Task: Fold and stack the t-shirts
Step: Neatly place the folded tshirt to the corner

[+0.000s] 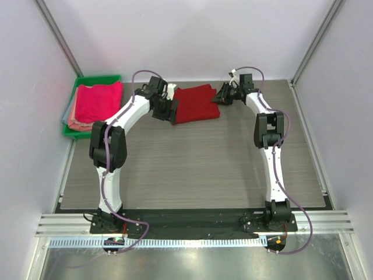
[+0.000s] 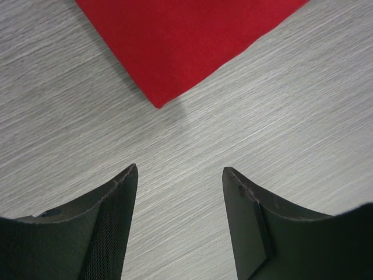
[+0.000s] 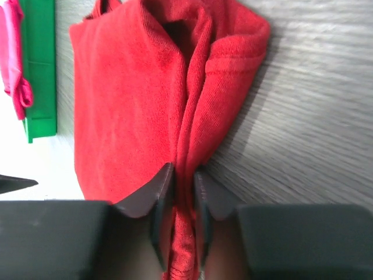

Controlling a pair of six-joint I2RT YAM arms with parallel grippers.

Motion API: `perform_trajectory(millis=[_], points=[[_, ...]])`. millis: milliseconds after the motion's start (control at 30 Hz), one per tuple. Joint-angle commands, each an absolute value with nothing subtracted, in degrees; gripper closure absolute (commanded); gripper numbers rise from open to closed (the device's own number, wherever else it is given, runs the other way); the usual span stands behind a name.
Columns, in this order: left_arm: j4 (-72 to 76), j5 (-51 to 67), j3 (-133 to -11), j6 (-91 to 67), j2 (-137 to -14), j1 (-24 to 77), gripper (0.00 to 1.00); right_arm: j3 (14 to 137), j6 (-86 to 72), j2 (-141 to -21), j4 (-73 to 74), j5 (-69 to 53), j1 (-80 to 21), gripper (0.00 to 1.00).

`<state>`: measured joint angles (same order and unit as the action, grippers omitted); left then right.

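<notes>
A deep red t-shirt (image 1: 196, 103) lies folded at the far middle of the table. My right gripper (image 1: 222, 96) is at its right edge and is shut on a bunched fold of the red cloth (image 3: 186, 146). My left gripper (image 1: 170, 112) is at the shirt's left near corner, open and empty; in the left wrist view its jaws stand wide apart over bare table just short of the red corner (image 2: 175, 46). A bright pink t-shirt (image 1: 99, 100) lies on top of a salmon one (image 1: 77, 123) in the green tray (image 1: 99, 79).
The green tray stands at the far left corner of the table, also seen in the right wrist view (image 3: 38, 64). White walls and metal frame posts (image 1: 58, 35) close in the back and sides. The wood-grain tabletop (image 1: 198, 169) stretches toward the arm bases.
</notes>
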<state>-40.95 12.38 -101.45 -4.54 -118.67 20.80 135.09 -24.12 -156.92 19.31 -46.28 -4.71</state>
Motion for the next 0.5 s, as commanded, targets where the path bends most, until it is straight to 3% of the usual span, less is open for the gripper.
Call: perform_trajectory(millis=[0, 67, 467], points=[[-40.1, 17.1, -102.7, -4.8, -116.9, 20.0, 0.39, 135.0, -19.8, -156.6, 24.4, -44.6, -5.8, 0.79], [-40.3, 16.2, -103.0, -4.7, -116.6, 19.9, 0.39, 135.1, -19.6, -156.4, 25.0, -43.9, -5.2, 0.98], [-42.0, 11.2, -108.4, 1.8, -119.8, 20.3, 0.4, 133.9, -19.9, -152.8, 25.6, -41.6, 8.1, 0.98]])
